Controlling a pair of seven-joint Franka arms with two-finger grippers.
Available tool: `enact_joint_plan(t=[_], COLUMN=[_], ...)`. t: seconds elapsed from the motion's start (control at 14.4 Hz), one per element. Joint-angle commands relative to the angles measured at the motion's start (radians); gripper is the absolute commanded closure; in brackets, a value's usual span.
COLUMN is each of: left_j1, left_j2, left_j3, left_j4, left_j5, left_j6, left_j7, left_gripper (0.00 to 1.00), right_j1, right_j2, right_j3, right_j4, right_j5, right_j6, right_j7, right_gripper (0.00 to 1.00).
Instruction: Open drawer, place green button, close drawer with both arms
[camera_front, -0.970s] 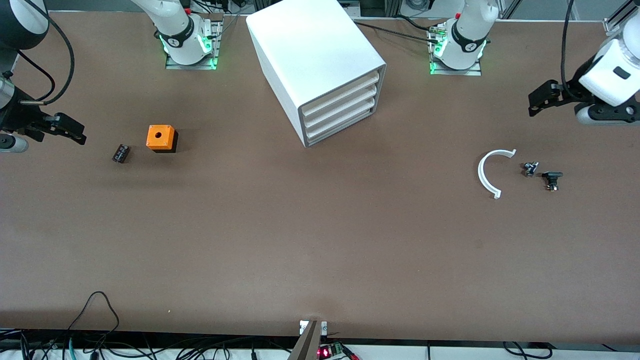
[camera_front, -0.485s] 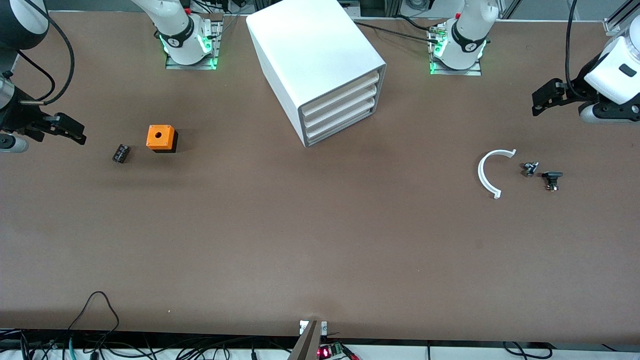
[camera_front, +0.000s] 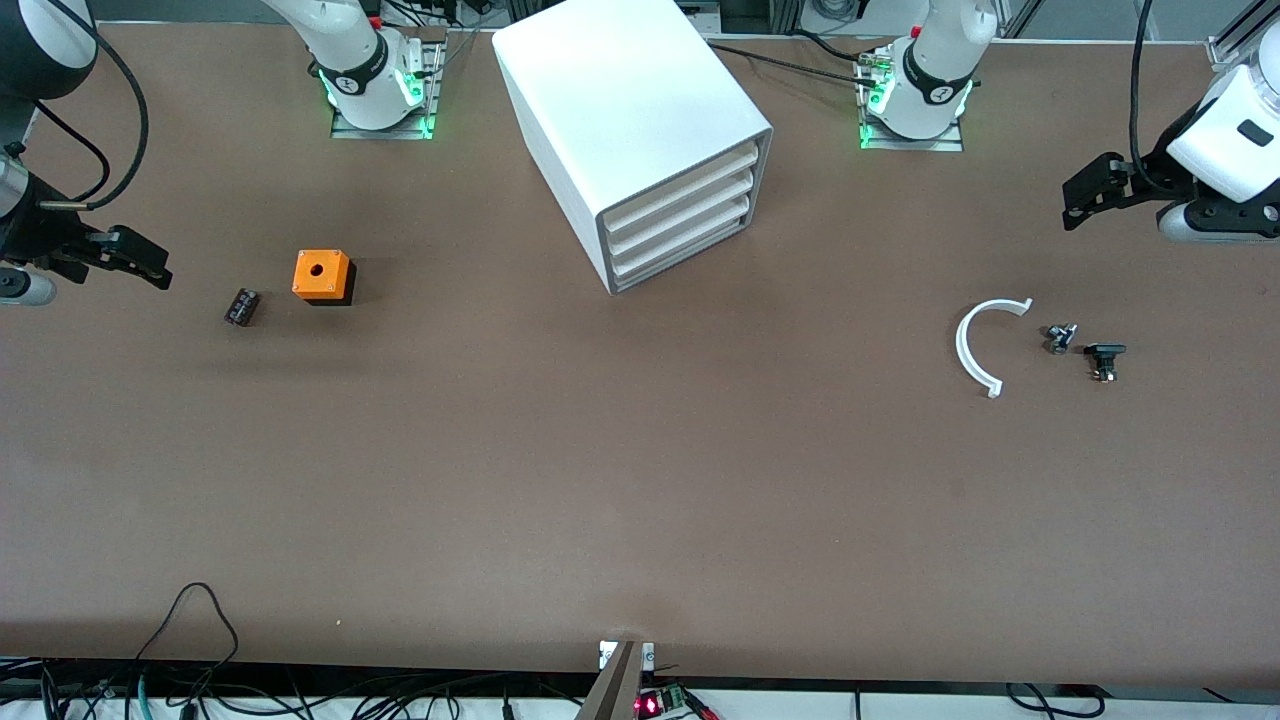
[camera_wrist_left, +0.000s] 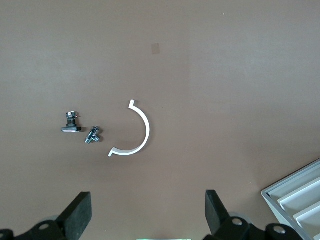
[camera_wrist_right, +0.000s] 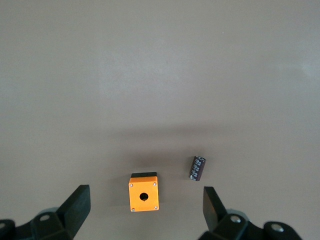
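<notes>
The white cabinet stands between the arm bases, and its lowest drawer is shut. A corner of the cabinet shows in the left wrist view. The button is a tiny dark part with a bluish-grey end, lying toward the left arm's end of the table; its green cap does not show. It also shows in the left wrist view. My left gripper is open and empty in the air near that end. My right gripper is open and empty, and the right arm waits.
A white half-ring and a black flat-headed part lie beside the button. An orange cube with a round hole and a small dark cylinder lie toward the right arm's end. Cables run along the table's near edge.
My left arm's hand has risen a little. The right arm and all the things on the table have not moved.
</notes>
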Motion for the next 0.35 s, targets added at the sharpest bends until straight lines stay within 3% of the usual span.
enact_joint_plan(t=[0.0, 0.28], left_j1=[0.003, 0.003], left_j2=[0.016, 0.019], left_j3=[-0.004, -0.004], left_j4=[0.035, 0.035], left_j5=[-0.007, -0.007], left_j6=[-0.028, -0.033], left_j7=[0.02, 0.02], left_gripper=[0.0, 0.0], right_j1=[-0.01, -0.01], right_j2=[-0.004, -0.005], right_j3=[0.002, 0.002], right_j4=[0.004, 0.004], right_j5=[0.008, 0.008], right_j6=[-0.003, -0.003], right_j7=[0.008, 0.008], right_gripper=[0.0, 0.0])
